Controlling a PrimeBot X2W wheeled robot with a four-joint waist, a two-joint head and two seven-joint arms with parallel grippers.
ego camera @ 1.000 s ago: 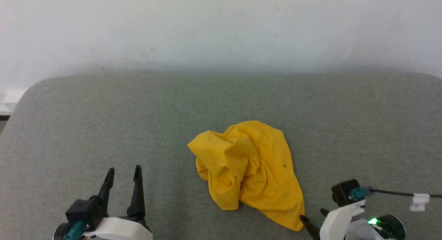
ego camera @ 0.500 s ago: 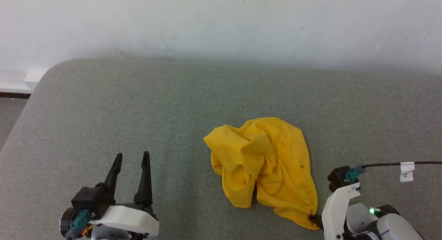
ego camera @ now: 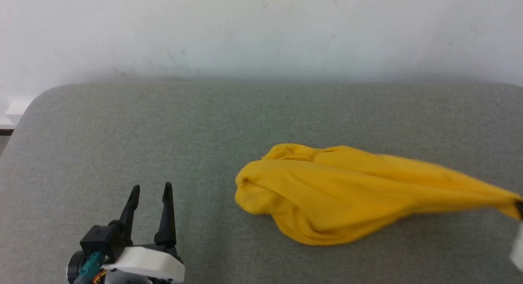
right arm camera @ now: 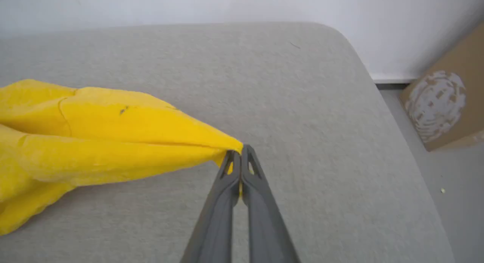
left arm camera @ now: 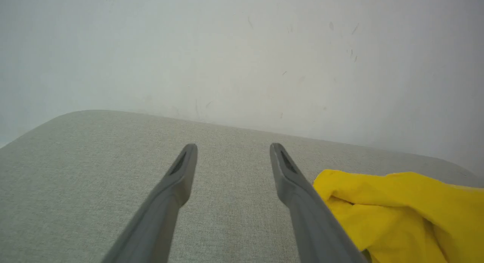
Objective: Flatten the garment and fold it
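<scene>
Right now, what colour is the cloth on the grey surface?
The cloth is bright yellow all over; the right wrist view shows it best.

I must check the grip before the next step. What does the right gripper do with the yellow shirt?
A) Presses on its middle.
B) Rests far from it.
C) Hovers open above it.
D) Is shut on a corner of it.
D: the right wrist view shows the right gripper with its two fingers closed on a pointed corner of the garment.
</scene>
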